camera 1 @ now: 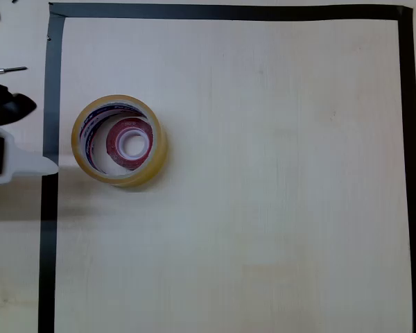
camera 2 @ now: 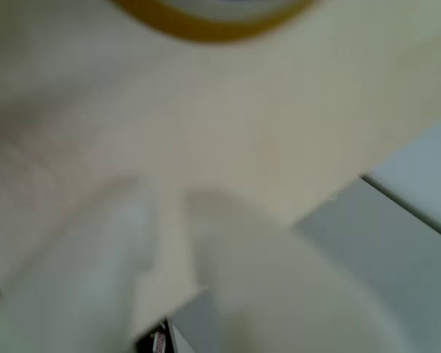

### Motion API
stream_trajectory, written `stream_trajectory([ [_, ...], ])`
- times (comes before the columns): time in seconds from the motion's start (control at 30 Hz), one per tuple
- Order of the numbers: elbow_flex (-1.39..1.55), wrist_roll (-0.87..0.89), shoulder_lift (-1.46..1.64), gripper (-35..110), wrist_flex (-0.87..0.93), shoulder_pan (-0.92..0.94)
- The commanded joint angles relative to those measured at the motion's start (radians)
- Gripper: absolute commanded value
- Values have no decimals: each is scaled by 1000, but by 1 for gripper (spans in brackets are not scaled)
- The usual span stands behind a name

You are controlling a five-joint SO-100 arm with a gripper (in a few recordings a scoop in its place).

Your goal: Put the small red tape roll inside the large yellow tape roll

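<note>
The large yellow tape roll (camera 1: 119, 141), a translucent yellowish-tan ring with a white printed core, is found lying flat on the pale wooden table (camera 1: 263, 180), just inside the left-hand strip of the black tape border (camera 1: 51, 139) in the overhead view. The small red tape roll (camera 1: 130, 143), a glossy red ring with a white core, is seen lying flat within the yellow roll's opening, set toward the right of the hole and close to or touching the inner wall there. The placement asked for is judged to be made.

The white two-finger gripper (camera 1: 45, 166) is seen at the left edge of the overhead view, outside the yellow roll, its tip over the black border and apart from the roll; this position is judged consistent with a release and clearance from the stack. In the wrist view the gripper (camera 2: 173, 243) is badly blurred; nothing is seen held between the two pale fingers (camera 2: 279, 294). How far apart the jaws are, if at all, cannot be told with confidence. The yellow roll (camera 2: 206, 22) is seen at the top of the wrist view, well ahead of the fingertips.
</note>
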Motion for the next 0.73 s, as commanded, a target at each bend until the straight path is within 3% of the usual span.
stream_trajectory([
  [0.0, 135, -18, 164, 0, -8, -6],
  [0.27, 239, -17, 209, 0, 37, 6],
  [0.47, 239, -17, 209, 0, 37, -137],
  [0.7, 239, -9, 210, 0, 37, -61],
])
